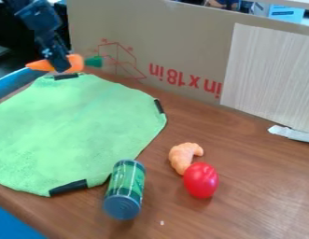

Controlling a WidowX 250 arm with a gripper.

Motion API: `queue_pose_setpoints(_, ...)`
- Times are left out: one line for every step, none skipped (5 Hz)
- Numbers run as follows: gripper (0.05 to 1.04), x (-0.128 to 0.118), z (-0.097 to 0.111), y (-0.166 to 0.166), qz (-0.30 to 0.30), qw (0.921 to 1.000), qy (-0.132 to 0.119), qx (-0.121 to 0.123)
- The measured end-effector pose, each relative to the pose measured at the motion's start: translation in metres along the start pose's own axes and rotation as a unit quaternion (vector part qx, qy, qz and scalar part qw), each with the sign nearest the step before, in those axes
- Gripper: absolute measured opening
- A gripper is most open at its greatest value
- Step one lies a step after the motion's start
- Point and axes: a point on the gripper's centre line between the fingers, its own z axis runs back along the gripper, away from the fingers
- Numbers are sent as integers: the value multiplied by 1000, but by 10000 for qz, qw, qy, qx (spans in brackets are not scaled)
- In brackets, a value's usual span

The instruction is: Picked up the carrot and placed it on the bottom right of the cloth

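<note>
On my bench [256, 186], the big green cloth [69, 126] lies flat, and I think my job is about half done. The picking up looks done, but the carrot [76, 63] is not down on the cloth. It is up high by the cloth's 12 o'clock edge. I need to put it near 4 o'clock, on the bottom right. My jaws are closed on the carrot's middle, so its thin orange tip pokes out toward 9 o'clock and its little green end toward 3 o'clock.

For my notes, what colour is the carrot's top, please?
The carrot's top is green, best seen in the camera view.
</note>
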Motion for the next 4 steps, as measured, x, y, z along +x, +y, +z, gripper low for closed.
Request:
queue_pose_setpoints(497, -7, 3, 8, -217, 9994, -150, 234)
queue_pose_setpoints(497, -14, -13, 17, -216, 9993, -265, 122)
queue_pose_setpoints(497, -16, -11, 19, -197, 9991, -321, 170)
queue_pose_setpoints(497, -29, -32, -6, -205, 9988, -385, -231)
